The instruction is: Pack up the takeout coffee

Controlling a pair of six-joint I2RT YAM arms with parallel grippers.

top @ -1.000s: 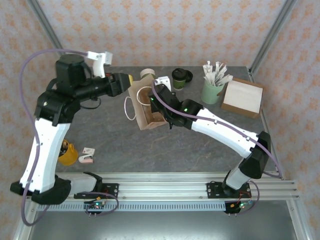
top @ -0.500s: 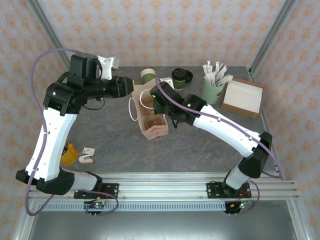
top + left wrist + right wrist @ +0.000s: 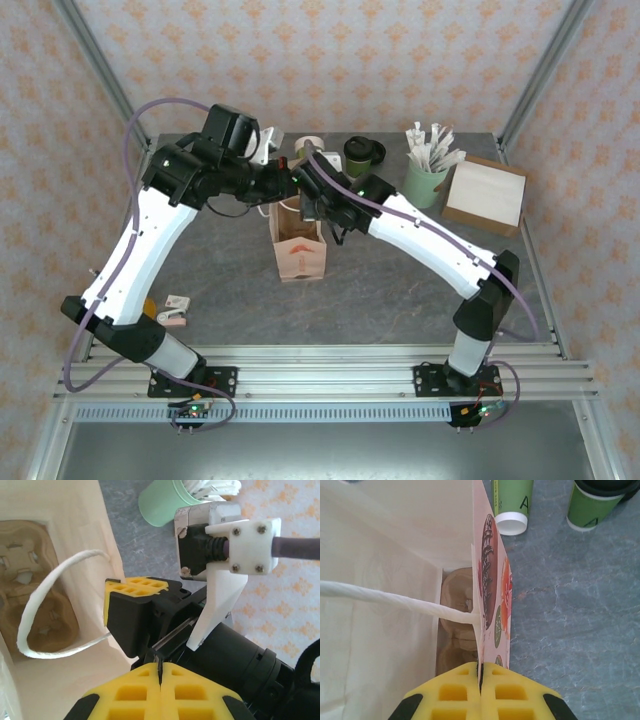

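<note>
Green cups [image 3: 592, 507] sit beyond right claw [image 3: 480, 672] pinching bag [image 3: 490, 600].

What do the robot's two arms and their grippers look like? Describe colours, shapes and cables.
Both the left arm and right arm have white links with black joints and a looping purple cable each. The left gripper and right gripper have black bodies and yellow fingers moulded with square pockets.

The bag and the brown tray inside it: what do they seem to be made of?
The cream bag with a printed outer wall looks like thin matt paper: sharp folds, flat walls. The brown cup tray at its bottom seems moulded pulp: rough, dull, rounded hollows. The white handle is probably twisted paper cord.
</note>
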